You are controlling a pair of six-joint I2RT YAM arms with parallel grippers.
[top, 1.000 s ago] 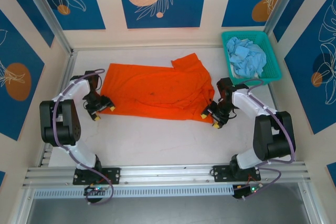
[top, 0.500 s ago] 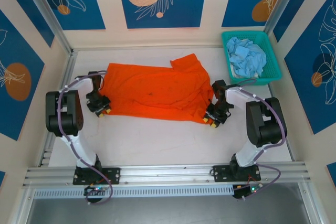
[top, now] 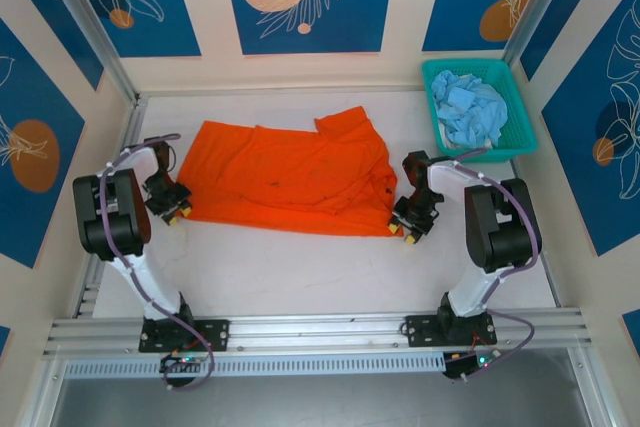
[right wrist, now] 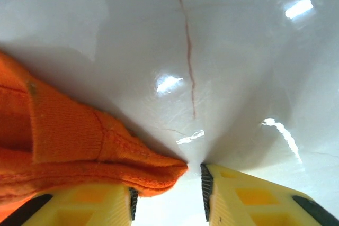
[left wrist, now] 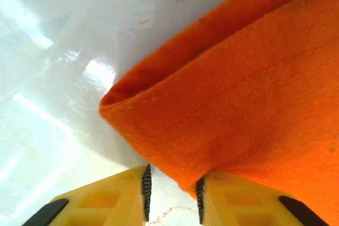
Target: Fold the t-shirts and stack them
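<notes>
Spread flat mid-table: orange t-shirt point(top: 285, 179), ready for folding. At two o'clock, blue t-shirts point(top: 472, 112) heaped in basket point(top: 516, 122). Left gripper point(left wrist: 171, 190) at nine, right gripper point(right wrist: 167, 190) at three: parted, straddling opposite corners.

An overhead camera is looking down on the table point(top: 300, 267); both wrist cameras are hugging the orange shirt's point(top: 285, 179) opposite corners.
</notes>
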